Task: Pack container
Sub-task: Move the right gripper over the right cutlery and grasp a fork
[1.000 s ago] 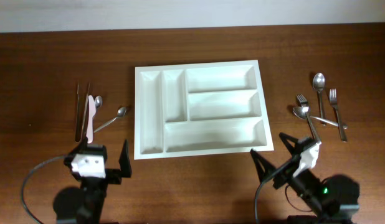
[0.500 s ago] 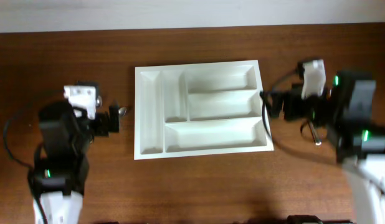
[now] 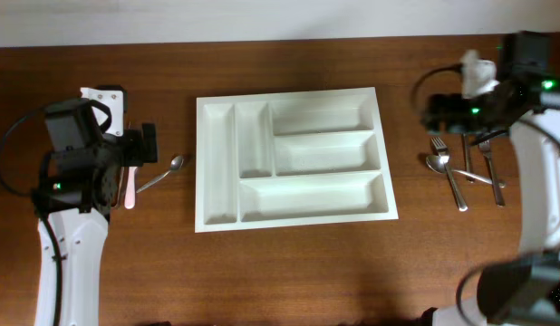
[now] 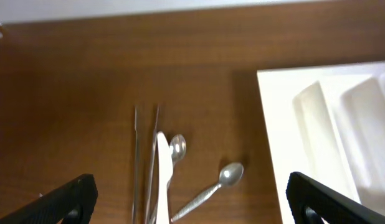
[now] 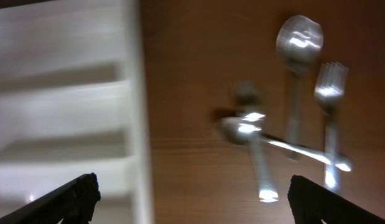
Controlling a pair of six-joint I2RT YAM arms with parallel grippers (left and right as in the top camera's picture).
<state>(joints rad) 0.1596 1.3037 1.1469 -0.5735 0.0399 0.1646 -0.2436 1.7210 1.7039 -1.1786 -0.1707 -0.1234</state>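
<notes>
**Both grippers spread wide over the cutlery**

Left gripper (image 4: 191,200) has its fingers apart. Between them lie two thin rods (image 4: 136,155), a pale knife (image 4: 162,167) and two spoons (image 4: 212,185). Right gripper (image 5: 192,199) is equally apart over a large spoon (image 5: 297,43), a fork (image 5: 329,93) and blurred crossed pieces. The container (image 3: 201,163) is white, with five walled compartments, and lies flat inboard of each hand.

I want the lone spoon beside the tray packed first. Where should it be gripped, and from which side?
Take the spoon by the middle of its handle, probably from straight above, jaws across it. It lies flat and slanted, bowl toward the tray; the handle's end nears the other cutlery, while mid-handle has bare wood either side.
</notes>
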